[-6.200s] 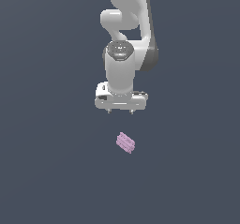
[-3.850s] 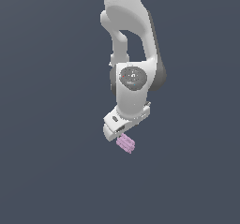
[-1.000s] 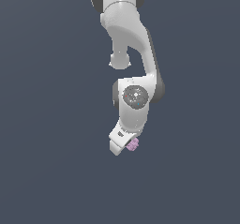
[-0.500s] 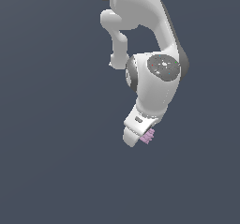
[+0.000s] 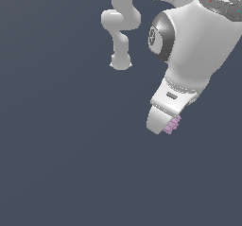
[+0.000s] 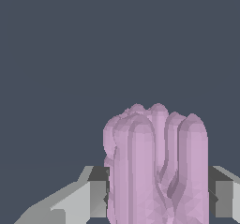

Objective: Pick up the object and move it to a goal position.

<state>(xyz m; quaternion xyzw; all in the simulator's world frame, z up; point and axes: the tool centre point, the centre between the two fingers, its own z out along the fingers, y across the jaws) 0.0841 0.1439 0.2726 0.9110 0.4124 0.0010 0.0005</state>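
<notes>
The object (image 5: 172, 125) is a small pale pink-lilac block with ridged sides. In the exterior view it peeks out from under the tip of the big white gripper (image 5: 165, 126), toward the exterior view's right. The wrist view shows the object (image 6: 157, 167) close up, its ridges running lengthwise, clamped between the two grey fingers (image 6: 96, 192). My gripper (image 6: 157, 195) is shut on it. The white body of the hand hides most of the block in the exterior view. No goal marker shows.
A plain dark blue-grey ground (image 5: 56, 163) fills both views. The white arm (image 5: 198, 36) bends across the exterior view's upper right, with its base link (image 5: 120, 31) behind. No other objects are in view.
Over the earlier frames my gripper came down onto the block and closed on it. The arm has since carried it toward the exterior view's right and much nearer the camera.
</notes>
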